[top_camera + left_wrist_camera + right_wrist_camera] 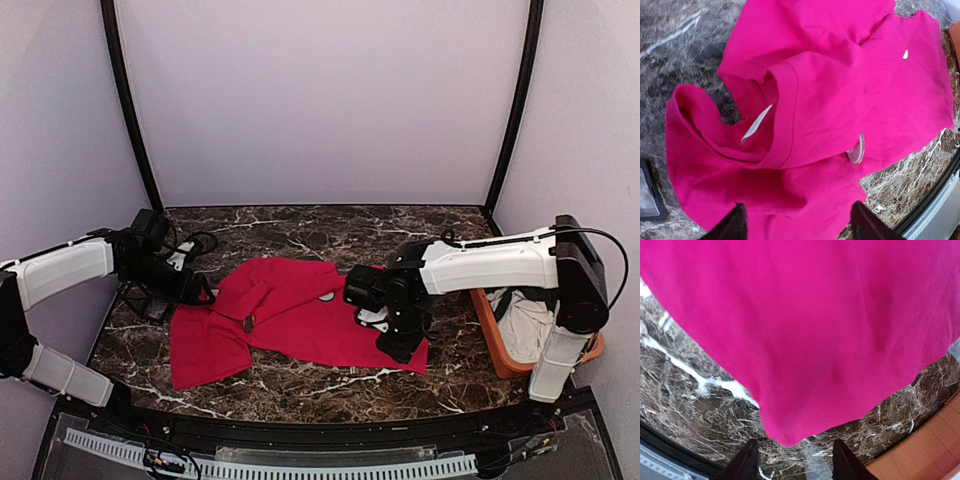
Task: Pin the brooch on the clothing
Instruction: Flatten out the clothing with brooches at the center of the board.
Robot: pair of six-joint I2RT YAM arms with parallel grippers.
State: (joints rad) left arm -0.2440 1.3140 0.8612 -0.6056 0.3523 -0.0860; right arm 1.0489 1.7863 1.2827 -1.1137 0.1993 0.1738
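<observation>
The clothing, a bright red T-shirt, lies crumpled on the marble table. A small round brooch with a silvery rim sits on the shirt near a fold, and shows as a dark dot from above. My left gripper hovers at the shirt's left edge. In its wrist view it is open, with red fabric below the gap and nothing held. My right gripper is at the shirt's right lower corner. It is open, and the shirt's corner ends just ahead of its fingers.
An orange tray at the right holds a white cloth and a dark green garment. A black flat object lies left of the shirt. A white label shows in the collar. The table's front rail runs along the near edge.
</observation>
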